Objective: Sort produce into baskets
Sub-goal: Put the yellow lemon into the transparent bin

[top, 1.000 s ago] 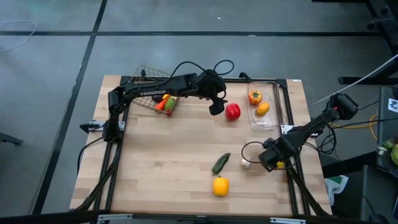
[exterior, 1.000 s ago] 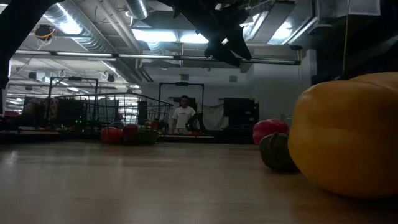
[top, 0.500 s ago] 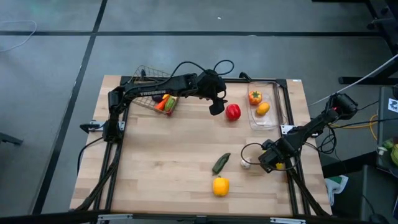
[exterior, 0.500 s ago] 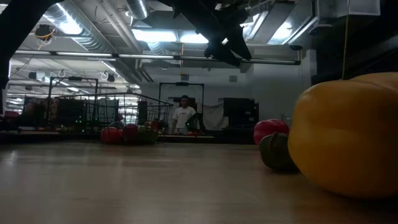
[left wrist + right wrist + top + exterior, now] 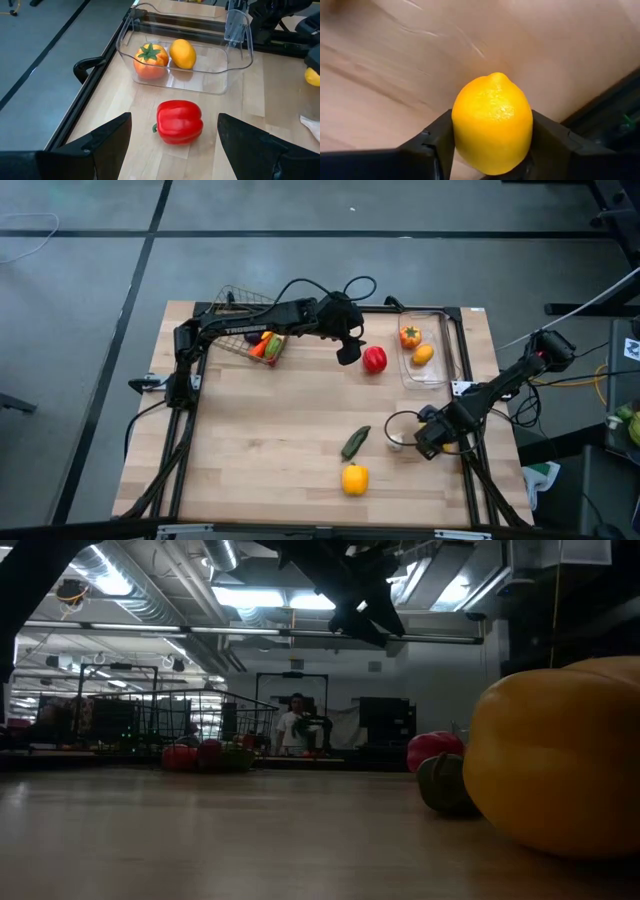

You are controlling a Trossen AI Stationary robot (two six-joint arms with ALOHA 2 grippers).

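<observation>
Near the table's right edge, the right gripper [image 5: 492, 150] clamped a lemon [image 5: 492, 122]; the left gripper [image 5: 175, 145] hovered, fingers apart, over a red pepper [image 5: 179, 121].

Yellow pepper [image 5: 560, 755], low view: cut off at 3 o'clock. Garlic bulb [image 5: 396, 442], high view: partly hidden behind right gripper [image 5: 428, 442]. Wire basket [image 5: 247, 330] contents: partly covered by left arm.

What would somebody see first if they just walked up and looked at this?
Probably the bright yellow lemon pinched in the right end effector near the table's right edge. Next, the shiny red pepper lying on the wood just ahead of the open left end effector, beside the clear bin.
</observation>
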